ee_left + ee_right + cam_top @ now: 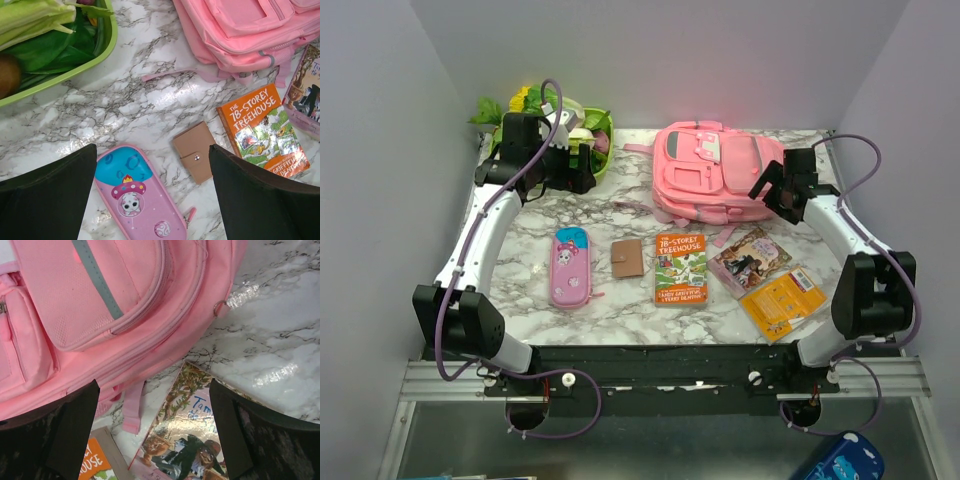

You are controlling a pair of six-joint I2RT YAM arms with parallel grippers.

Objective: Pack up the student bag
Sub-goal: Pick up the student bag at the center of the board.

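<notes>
the large soft pink fabric backpack (715, 170) lay flat, pockets up, on the white marble-patterned tabletop (620, 300). the right gripper (153, 385) hovered at the backpack's right edge, jaws spread and empty; the left gripper (152, 148), also spread and holding nothing, hung well to the backpack's left, beside a green plastic tray of leafy vegetables (60, 80). just nearside of the backpack lay an orange paperback book (681, 268) and a purple-edged picture book (750, 258); farther to its near left, a tan snap wallet (627, 258) and a pink-and-blue zip pencil case (570, 265).
</notes>
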